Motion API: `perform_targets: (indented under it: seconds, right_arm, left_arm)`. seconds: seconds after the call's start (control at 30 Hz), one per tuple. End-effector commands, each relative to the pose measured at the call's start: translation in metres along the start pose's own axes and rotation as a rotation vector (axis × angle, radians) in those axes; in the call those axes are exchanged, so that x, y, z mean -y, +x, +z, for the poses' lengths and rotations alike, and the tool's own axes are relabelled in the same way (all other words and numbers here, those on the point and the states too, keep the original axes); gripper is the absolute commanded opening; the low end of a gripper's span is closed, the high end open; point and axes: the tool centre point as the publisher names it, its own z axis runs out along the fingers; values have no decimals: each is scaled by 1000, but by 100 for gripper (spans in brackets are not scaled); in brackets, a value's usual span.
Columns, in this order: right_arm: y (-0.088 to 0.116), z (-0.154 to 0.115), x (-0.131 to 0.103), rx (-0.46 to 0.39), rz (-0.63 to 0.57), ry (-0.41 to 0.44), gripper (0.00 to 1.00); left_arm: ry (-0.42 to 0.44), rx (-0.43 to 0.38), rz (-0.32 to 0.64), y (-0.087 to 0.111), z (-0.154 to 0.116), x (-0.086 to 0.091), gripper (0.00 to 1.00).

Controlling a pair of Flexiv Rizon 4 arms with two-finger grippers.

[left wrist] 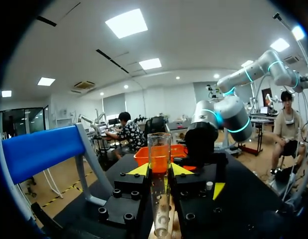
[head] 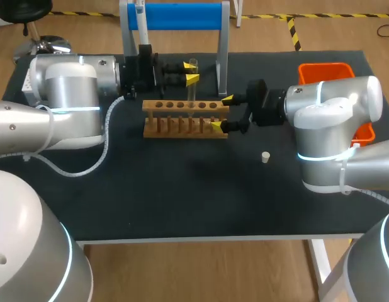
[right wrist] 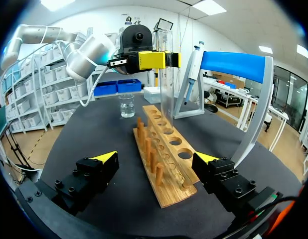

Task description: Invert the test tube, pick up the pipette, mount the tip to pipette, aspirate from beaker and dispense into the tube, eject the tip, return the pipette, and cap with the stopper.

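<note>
Between the fingers of the left claw (head: 191, 72), which are closed on its upper part from both sides, the test tube (head: 192, 94) stands upright, mouth up, its round end at a hole of the wooden rack (head: 175, 106). The right claw (head: 223, 113) is wide open astride the rack's end, gripping nothing. The inverting step appears nearly complete; the next move calls for a straight descent into the hole, then release.
</note>
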Motion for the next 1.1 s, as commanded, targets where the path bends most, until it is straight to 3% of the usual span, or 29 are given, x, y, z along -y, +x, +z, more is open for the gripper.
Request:
perform_targets:
  seconds: [0.03, 1.1]
  right_arm:
    - [0, -1, 0, -1, 0, 1, 100]
    - [0, -1, 0, -1, 0, 1, 100]
  left_arm:
    - [-3, 4, -6, 2, 2, -3, 0]
    - [31, 49, -40, -1, 2, -31, 0]
